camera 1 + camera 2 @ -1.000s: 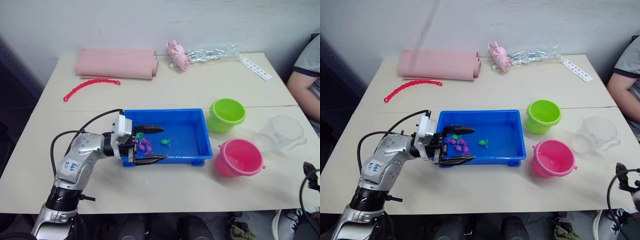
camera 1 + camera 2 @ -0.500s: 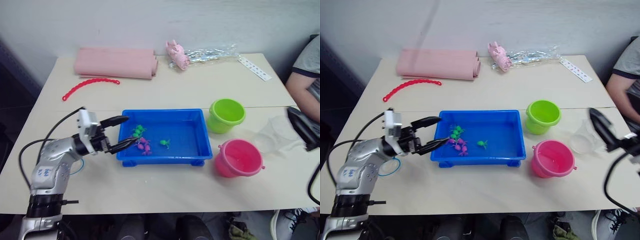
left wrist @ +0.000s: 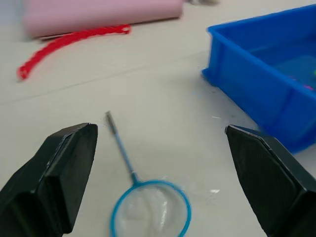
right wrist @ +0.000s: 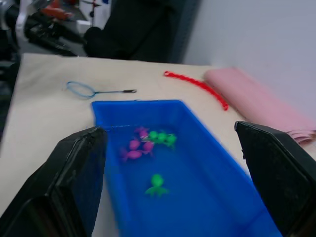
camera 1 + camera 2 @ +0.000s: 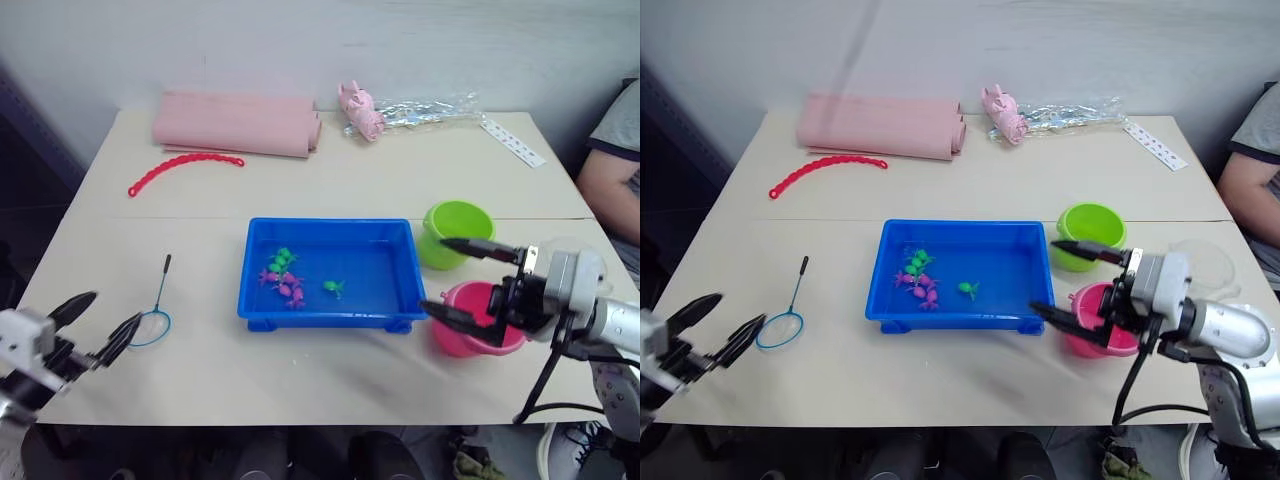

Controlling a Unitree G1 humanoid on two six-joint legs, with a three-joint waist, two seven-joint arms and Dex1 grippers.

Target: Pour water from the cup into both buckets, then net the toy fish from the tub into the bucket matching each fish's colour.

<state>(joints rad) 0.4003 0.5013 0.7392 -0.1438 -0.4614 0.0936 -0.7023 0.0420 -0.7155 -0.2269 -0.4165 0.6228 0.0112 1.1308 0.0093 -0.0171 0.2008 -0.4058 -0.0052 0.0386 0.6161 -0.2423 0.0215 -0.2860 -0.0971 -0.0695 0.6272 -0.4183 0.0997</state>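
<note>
— Where do we stand with our left gripper (image 5: 712, 328)?

— Its two black fingers are spread wide and hold nothing. The small round blue-hooped net on a thin straight stick (image 5: 786, 313) lies flat on the beige table (image 5: 330, 180) just ahead of those jaws. In the left wrist view the hoop (image 3: 150, 207) sits between the two fingertips' lines and the stick runs away from us. The jaws are apart from the net, not touching it.

— And our right gripper (image 5: 462, 283)?

— Also wide open and empty. Its jaws reach in front of the bright pink round plastic bucket (image 5: 500, 335), with the lime green round plastic bucket (image 5: 455, 222) just beyond the upper finger. Ahead of the fingertips is the shallow rectangular bright-blue plastic tub (image 5: 330, 312). In the right wrist view that tub fills the space between our open fingers.

— Where are the fish?

— The tiny pink and green plastic toy fish (image 5: 284, 275) cluster in the tub's half farther from the right jaws, with one green one (image 5: 333, 288) alone nearer the middle.

— The cup?

— We cannot make it out clearly behind the right gripper.

— Anything else?

— A red beaded chain (image 5: 185, 168), a rolled pink cloth (image 5: 238, 122) and a pale-pink pig toy (image 5: 358, 108) lie at the table's far side, well apart from both jaws.
</note>
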